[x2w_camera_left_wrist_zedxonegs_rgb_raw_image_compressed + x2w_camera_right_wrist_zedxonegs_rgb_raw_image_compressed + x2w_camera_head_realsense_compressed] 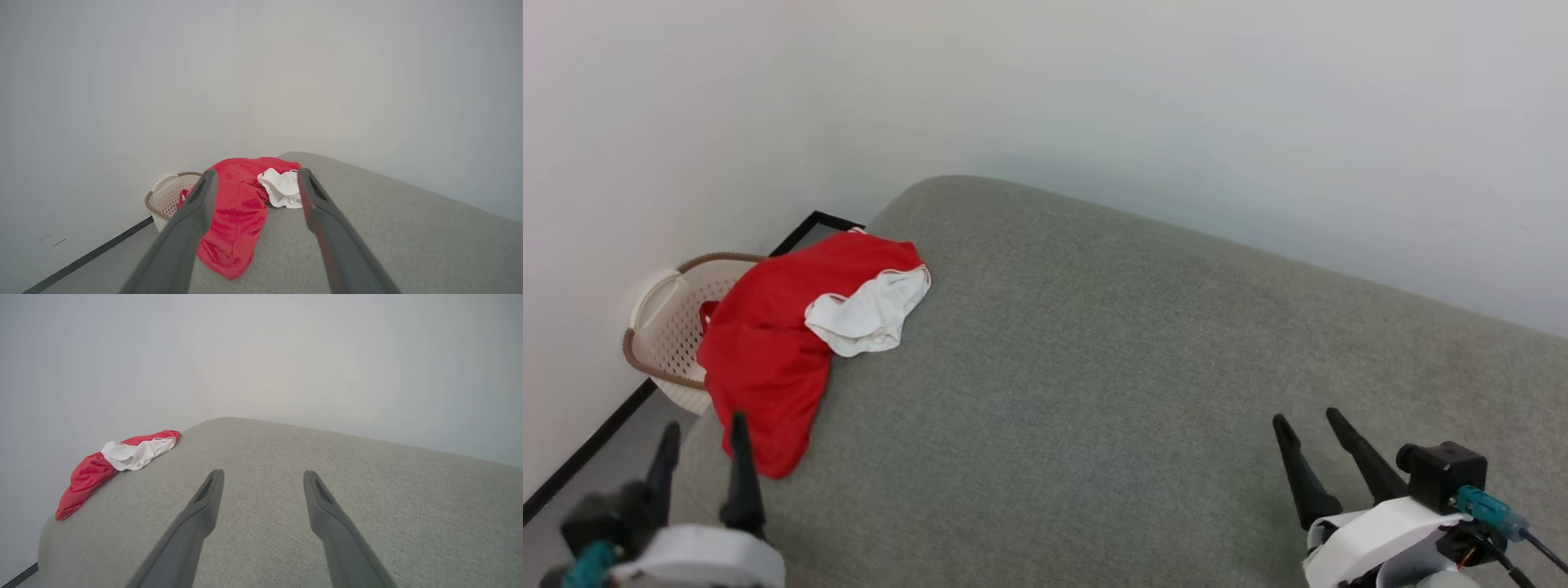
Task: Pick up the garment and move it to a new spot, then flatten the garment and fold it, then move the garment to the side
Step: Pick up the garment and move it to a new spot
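The red garment (776,335) lies crumpled at the left edge of the grey cushioned surface (1135,392), its white lining turned out on the right side. Part of it hangs over the edge. The left wrist view shows the garment (237,212) straight ahead between the fingers, some way off. My left gripper (704,431) hovers open just short of the garment's near tip, holding nothing. My right gripper (1308,420) stands open at the lower right, far from the cloth, with the garment (114,461) at the far left of its wrist view.
A cream laundry basket (674,314) with a brown rim stands on the floor against the white wall, beside and partly behind the garment. A black baseboard line (596,437) runs along the floor. The grey surface stretches broad and bare to the right.
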You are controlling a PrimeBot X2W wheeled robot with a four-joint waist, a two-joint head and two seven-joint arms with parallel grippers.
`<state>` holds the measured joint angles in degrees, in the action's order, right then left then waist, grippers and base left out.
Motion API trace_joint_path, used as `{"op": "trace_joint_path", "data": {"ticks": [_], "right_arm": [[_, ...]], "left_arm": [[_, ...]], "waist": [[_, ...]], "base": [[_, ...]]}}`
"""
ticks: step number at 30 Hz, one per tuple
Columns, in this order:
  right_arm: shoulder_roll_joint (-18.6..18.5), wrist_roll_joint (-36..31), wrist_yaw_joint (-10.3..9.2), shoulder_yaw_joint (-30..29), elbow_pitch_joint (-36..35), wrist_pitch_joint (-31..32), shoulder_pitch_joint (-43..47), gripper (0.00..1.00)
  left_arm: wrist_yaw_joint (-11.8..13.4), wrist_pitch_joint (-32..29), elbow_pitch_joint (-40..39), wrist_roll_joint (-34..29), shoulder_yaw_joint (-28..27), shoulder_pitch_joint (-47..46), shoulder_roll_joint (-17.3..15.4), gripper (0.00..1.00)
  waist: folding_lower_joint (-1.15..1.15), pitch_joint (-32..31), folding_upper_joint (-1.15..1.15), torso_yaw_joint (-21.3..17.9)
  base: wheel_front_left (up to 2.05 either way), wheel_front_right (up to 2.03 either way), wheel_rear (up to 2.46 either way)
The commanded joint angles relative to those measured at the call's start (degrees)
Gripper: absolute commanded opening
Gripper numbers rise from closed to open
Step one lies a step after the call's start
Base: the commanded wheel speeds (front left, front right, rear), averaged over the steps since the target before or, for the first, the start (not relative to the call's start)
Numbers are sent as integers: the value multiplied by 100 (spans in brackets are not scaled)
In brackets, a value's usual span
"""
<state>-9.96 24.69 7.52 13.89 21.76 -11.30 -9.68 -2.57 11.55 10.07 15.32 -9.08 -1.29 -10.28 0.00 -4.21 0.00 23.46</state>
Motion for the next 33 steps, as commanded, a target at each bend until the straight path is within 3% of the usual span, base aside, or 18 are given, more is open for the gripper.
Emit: {"op": "trace_joint_path", "data": {"ticks": [1,16,33], "right_arm": [[-6,-7,-6,-35,-8,-30,-58,100],[-250,-296,-6,-234,-476,282,-357,100],[-674,-632,-6,-534,-1926,1087,-692,100]], "left_arm": [[-36,-53,2,104,-32,-136,-18,100],[-258,-1499,936,736,-183,-2166,-941,100],[-390,-2189,3706,1020,85,-4411,-1551,100]], "waist": [[0,44,0,-27],[0,997,0,-462],[0,2380,0,-1056]], "base": [[0,0,0],[0,0,0],[0,0,0]]}}
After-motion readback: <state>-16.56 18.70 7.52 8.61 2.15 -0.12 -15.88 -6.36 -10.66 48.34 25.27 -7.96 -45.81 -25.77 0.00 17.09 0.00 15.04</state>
